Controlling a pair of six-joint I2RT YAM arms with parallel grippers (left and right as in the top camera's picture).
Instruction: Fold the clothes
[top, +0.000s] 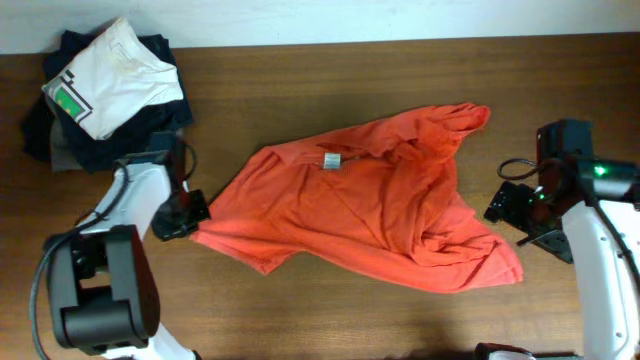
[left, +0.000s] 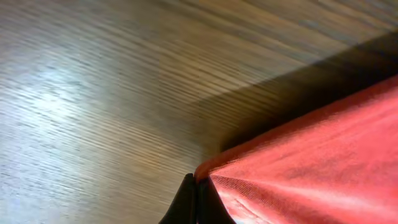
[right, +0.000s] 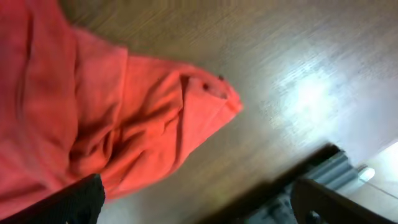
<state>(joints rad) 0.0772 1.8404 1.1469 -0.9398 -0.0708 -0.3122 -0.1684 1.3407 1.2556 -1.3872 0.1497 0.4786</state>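
One orange-red T-shirt (top: 370, 205) lies crumpled and spread across the middle of the wooden table, its small white neck tag (top: 331, 160) facing up. No lettering shows. My left gripper (top: 192, 213) is at the shirt's left corner. In the left wrist view its fingers (left: 196, 190) are shut, pinching the edge of the shirt (left: 323, 162) just above the wood. My right gripper (top: 507, 205) is beside the shirt's right side. In the right wrist view its fingers (right: 199, 205) are wide apart and empty, with a folded corner of the shirt (right: 124, 118) lying in front of them.
A pile of dark navy garments (top: 40, 135) with a folded white shirt with a green patch (top: 110, 80) on top sits at the back left corner. The table's back edge meets a pale wall (top: 400, 20) along the top.
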